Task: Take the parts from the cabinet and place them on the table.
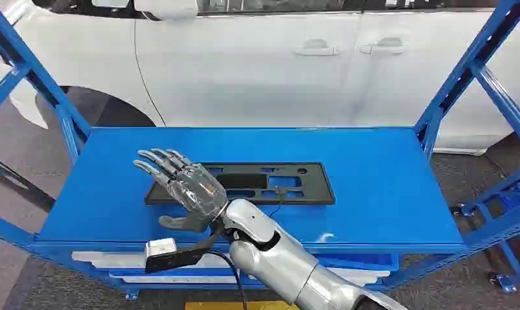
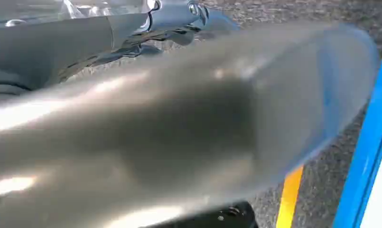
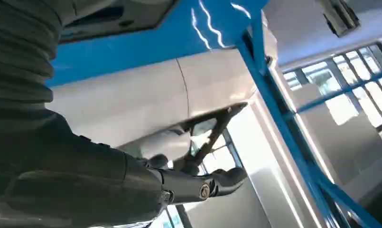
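I see the black part (image 1: 244, 184), a flat rectangular plate with cut-out slots, lying flat on the blue shelf (image 1: 373, 187) of the cabinet, about midway across it and nearer the front edge than the back. My right hand (image 1: 183, 187) is over the plate's left end, fingers stretched forward and slightly spread, thumb out to the side below the plate's front edge; it holds nothing. I cannot tell whether the fingers touch the plate or hover just above it. The silver right arm (image 1: 289, 265) comes up from the lower middle of the head view, with a black cable running beside the wrist.

In the right wrist view the thumb (image 3: 217, 183) is seen from beneath against the white car and the bright windows.

In the left wrist view the left hand (image 2: 132, 142) is a grey blur close to the lens, and I cannot tell whether it is open or closed; speckled floor, a yellow strip (image 2: 288, 197) and a blue post (image 2: 369, 156) lie beyond it.

Behind the cabinet stands a white car (image 1: 276, 64), its door handles visible above the shelf.
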Controlling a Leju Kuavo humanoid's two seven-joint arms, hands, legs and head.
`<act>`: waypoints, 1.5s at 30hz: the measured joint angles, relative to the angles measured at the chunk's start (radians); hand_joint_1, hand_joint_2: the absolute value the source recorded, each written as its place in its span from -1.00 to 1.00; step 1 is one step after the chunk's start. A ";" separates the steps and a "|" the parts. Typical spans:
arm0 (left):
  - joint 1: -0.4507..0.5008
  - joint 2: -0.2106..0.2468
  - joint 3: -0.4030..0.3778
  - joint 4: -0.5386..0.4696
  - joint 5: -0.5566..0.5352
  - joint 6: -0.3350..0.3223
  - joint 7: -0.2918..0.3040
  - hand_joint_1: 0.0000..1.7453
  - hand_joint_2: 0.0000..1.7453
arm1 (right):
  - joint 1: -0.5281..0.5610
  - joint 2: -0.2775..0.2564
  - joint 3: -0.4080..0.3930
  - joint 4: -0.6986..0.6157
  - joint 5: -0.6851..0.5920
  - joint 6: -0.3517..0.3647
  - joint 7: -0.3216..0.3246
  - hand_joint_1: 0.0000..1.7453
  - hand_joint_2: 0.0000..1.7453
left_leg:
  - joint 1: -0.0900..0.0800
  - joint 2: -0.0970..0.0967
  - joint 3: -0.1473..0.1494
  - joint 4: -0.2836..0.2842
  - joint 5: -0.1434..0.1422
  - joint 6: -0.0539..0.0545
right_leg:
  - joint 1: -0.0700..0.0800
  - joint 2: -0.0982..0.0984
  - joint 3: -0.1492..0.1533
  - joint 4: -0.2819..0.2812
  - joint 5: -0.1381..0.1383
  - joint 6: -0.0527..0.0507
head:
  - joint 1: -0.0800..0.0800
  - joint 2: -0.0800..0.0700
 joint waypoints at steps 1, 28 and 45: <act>-0.004 0.001 0.000 0.000 0.000 0.000 -0.002 -1.00 -1.00 | 0.001 0.001 0.000 0.005 0.003 0.001 -0.001 -1.00 1.00 | -0.003 -0.002 -0.003 0.006 0.011 0.010 | -0.001 0.000 -0.001 0.001 -0.008 0.009 | 0.001 0.000; 0.003 0.002 0.031 0.000 0.029 0.027 -0.013 -1.00 -1.00 | 0.003 -0.188 -0.021 -0.073 -0.158 0.281 -0.087 -1.00 1.00 | -0.003 -0.003 0.003 0.101 -0.055 0.004 | 0.001 -0.001 -0.077 0.010 0.057 -0.016 | 0.004 0.000; 0.001 -0.006 0.054 0.000 0.031 0.037 -0.018 -1.00 -1.00 | -0.011 -0.276 0.093 -0.189 -0.126 0.335 -0.056 -1.00 1.00 | -0.003 -0.003 0.062 0.001 -0.051 0.032 | -0.022 -0.009 -0.112 0.057 0.067 0.039 | 0.013 0.000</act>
